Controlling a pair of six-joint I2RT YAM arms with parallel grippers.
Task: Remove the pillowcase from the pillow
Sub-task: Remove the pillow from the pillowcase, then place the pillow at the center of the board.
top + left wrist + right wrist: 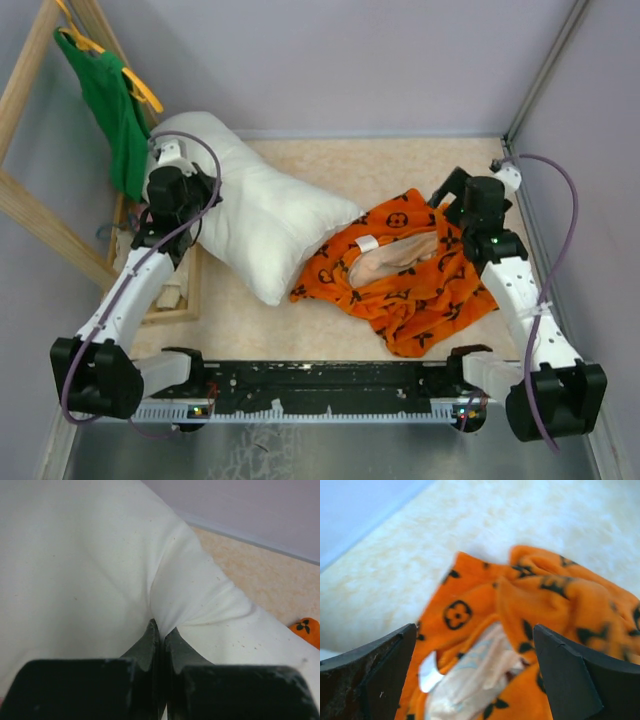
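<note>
Reading the top view as a dial, both arms are bolted at 6 o'clock. From there the right arm (510, 280) runs up the 3 o'clock side. Its jaws are spread wide and hold nothing, poised over the far right corner of the pillowcase (410, 275). That orange cover lies crumpled on the surface (400, 165) between centre and 4 o'clock and looks to be entirely off the pillow (260, 220). A pale pink cloth (392, 262) shows in its folds; whether that is loose or a lining I cannot tell. The left arm (130, 290) reaches to 10 o'clock, its jaws pinched tight on a pucker of the pillow's white cloth. The pillow sprawls from 11 o'clock toward centre, its near corner touching or just beside the cover's 9 o'clock edge.

As I judge it, the cover is light, limp and fuzzy. It should grip well but will drag and bunch instead of sliding, so a hem or corner is the place to pinch. The pillow is bulky, soft and light, and yields under a pinch.

Bare surface lies open at 12 o'clock beyond the cover and along the near edge. The right wall (590, 150) crowds the right arm at 3 o'clock. A wooden frame (40, 228) hung with a green top (115, 110) hems in the left arm from 9 to 11 o'clock.
</note>
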